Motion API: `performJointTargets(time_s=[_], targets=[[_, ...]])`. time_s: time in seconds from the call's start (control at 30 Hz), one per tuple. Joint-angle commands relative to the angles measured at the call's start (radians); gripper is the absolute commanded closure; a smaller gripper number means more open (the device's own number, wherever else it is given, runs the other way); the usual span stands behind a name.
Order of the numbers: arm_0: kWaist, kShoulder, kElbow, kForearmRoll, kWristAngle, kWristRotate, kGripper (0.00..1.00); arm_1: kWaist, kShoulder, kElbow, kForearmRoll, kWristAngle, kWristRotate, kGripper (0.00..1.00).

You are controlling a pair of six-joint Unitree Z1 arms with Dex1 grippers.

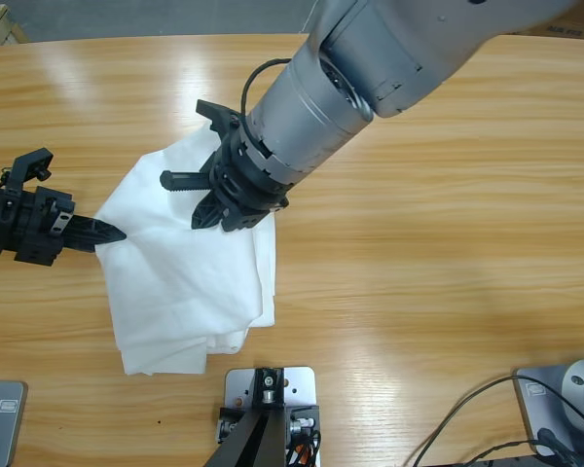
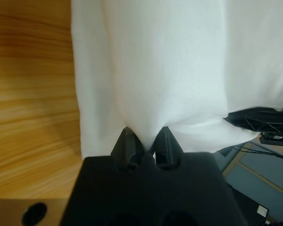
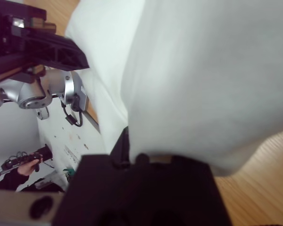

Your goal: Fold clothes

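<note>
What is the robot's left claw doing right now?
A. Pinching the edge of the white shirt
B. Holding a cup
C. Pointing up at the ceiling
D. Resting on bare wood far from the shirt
A: in the left wrist view the left gripper has white shirt fabric bunched between its two closed black jaws, above the wooden table.

Even overhead lighting is observed. Pale glare streaks are seen on the wooden table [image 1: 419, 243] beyond the white garment [image 1: 185, 282], where only faint shadows are cast; close cloth is blurred in both wrist views.
</note>
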Motion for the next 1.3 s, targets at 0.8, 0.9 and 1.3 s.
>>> performJointTargets(time_s=[0.8,0.9,1.3], targets=[[0.027,0.254,0.002,-0.06,0.017,0.096,0.595,0.007,0.08,-0.019,0.12,-0.195,0.0,0.0],[0.027,0.197,-0.014,-0.065,0.017,0.12,0.032,0.007,0.055,-0.023,0.144,-0.234,0.0,0.0],[-0.094,-0.223,-0.032,-0.032,0.143,0.195,0.719,-0.039,-0.118,-0.19,0.46,-0.316,-0.131,0.561]])
